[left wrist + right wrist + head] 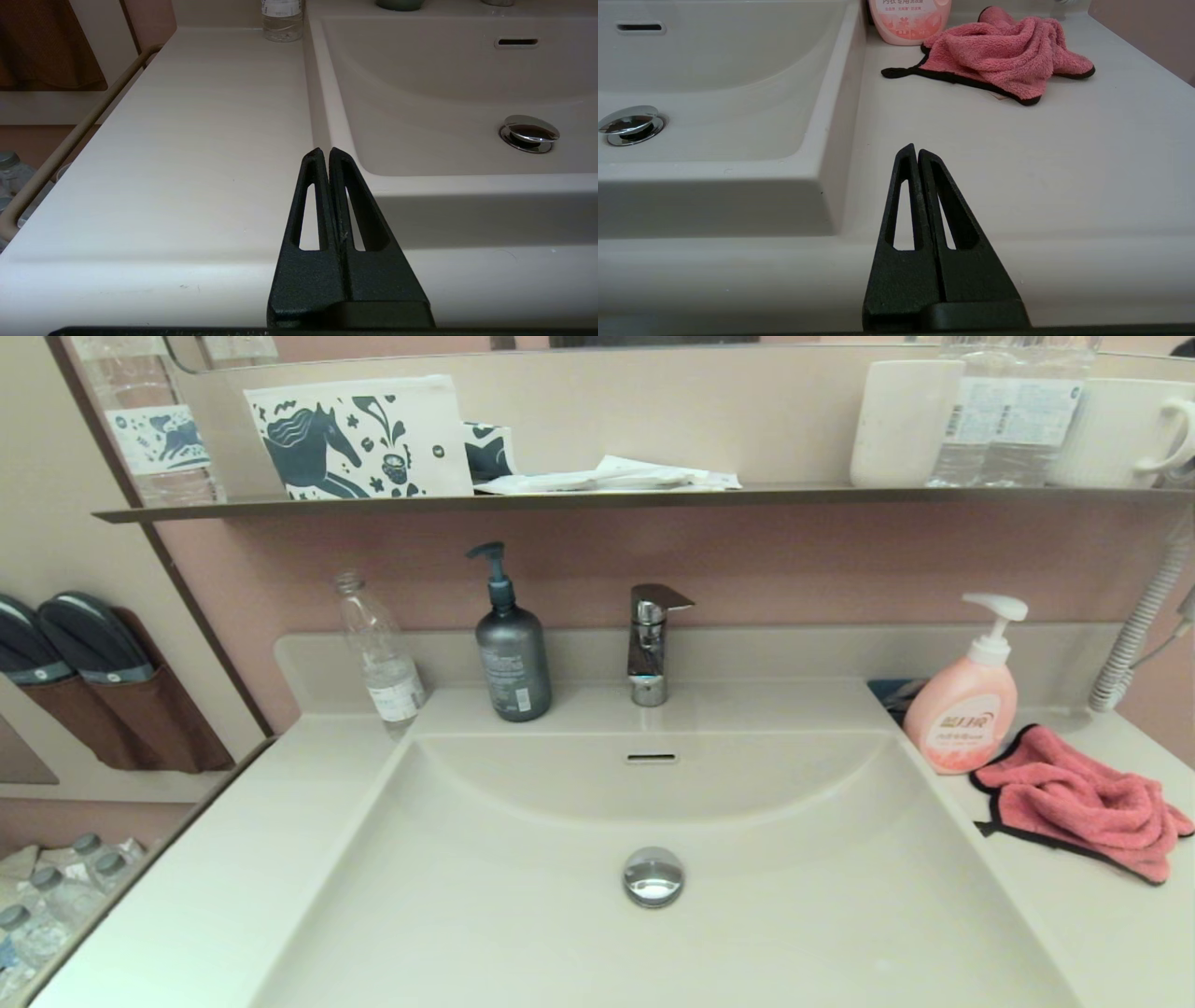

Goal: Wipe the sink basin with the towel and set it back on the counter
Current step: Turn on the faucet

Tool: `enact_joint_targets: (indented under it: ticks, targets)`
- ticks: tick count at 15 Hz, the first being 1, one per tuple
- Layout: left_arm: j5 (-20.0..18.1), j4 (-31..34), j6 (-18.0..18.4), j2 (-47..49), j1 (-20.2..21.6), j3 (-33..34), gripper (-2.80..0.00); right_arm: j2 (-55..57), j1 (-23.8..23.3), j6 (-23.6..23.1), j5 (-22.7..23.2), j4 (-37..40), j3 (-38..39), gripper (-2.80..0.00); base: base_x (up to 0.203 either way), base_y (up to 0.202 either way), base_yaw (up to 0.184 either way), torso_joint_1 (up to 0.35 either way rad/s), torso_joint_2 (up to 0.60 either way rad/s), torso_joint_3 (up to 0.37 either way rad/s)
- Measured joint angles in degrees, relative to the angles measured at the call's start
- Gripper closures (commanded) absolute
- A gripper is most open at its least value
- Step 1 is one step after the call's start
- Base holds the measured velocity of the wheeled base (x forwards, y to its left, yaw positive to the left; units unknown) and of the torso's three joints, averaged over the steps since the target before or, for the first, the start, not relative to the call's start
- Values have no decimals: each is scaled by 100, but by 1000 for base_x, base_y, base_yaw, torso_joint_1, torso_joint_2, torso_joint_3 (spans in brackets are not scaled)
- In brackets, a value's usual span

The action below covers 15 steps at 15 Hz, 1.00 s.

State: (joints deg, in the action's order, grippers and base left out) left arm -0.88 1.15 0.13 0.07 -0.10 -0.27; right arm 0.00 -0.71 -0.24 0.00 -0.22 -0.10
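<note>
The coral-pink towel [1078, 798] with black trim lies crumpled on the cream-white counter [1102, 915] to the right of the sink basin [523, 915]; it also shows as the towel [999, 51] in the right wrist view. The basin has a chrome drain plug [653, 875] and a slot overflow [651, 758]. Neither arm shows in the head view. My right gripper [916, 150] is shut and empty, low at the counter's front edge, well short of the towel. My left gripper [324, 153] is shut and empty at the front edge, left of the basin [444, 130].
A pink pump soap bottle [966, 705] stands just left of the towel. A grey pump bottle [512, 653], a clear plastic bottle [381, 658] and the chrome faucet [651, 639] stand along the back rim. A dark wall shelf [597, 499] with cups and pouches runs above.
</note>
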Motion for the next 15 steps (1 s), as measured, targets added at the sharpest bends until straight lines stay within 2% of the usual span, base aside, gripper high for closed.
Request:
enact_joint_targets:
  ticks: [15]
  targets:
    - [0,-1,7,0,0,0,0,0,0,0,0,1,0,0,0,0,0,0,0,0]
